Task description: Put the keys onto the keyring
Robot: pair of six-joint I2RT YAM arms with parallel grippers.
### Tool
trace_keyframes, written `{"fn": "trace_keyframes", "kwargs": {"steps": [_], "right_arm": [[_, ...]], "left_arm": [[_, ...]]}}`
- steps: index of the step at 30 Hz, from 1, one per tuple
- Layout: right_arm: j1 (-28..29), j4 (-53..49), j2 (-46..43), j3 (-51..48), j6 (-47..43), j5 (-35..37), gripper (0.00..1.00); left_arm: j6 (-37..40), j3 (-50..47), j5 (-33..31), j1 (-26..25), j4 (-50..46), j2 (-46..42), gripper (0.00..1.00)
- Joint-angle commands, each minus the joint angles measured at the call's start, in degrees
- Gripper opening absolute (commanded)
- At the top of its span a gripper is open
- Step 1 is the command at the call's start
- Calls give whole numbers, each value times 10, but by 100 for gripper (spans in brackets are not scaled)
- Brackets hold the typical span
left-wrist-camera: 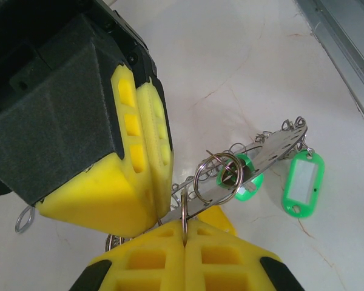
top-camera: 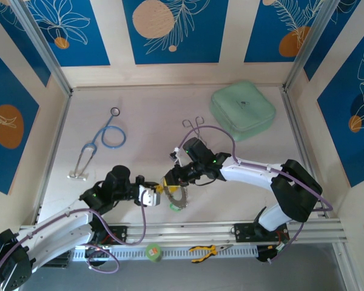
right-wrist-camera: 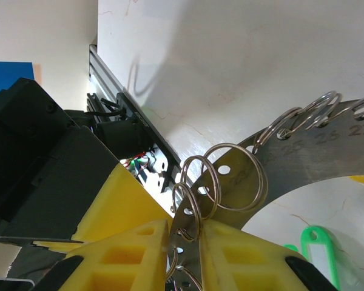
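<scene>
Two arms [top-camera: 54, 233] [top-camera: 255, 173] bend inward, left tool [left-wrist-camera: 184, 237] clamped on the keyring [left-wrist-camera: 276, 144], right tool still closing on it.

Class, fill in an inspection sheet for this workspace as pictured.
Surface: pale table, faintly scuffed.
Job's things: keyring between both pincers; two green keys at its rim.
Clutter: stethoscope, forceps, green pouch on table; pliers, tape roll by the near rail.
Pincers: left pincer shut on keyring; right pincer still closing on it.
Cables: purple cables along both arms.
Surroundings: blue patterned panels.
</scene>
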Motion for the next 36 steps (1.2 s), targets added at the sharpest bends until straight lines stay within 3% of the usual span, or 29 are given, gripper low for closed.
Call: {"fn": "trace_keyframes", "kwargs": {"steps": [1,12,17,21,24,27,30,33,36], "right_arm": [[5,-8,-3,-1,0,-11,21],[6,-11,6,9,0,3,15],[4,-5,2,6,-1,9,0],[4,-8,-18,-1,-29,31,0],[5,-21,-24,5,-72,37,0],[4,-24,-26,13,-127,34,0],[4,-31,-28,20,-187,30,0],[6,-45,-29,30,-249,31,0],[12,-62,-34,37,-312,40,0]], "left_arm": [[6,-6,4,-6,10,-11,0],[6,-7,3,-6,5,-18,0],[-1,-5,6,-6,1,-21,1],[-41,0,13,-6,-4,-41,36],[-70,15,13,-6,-52,-74,46],[-119,29,-3,-6,-93,-113,49],[-209,34,-67,-6,-91,-153,52],[-278,39,-140,-5,-81,-164,47],[-307,59,-136,-2,-98,-123,43]]}}
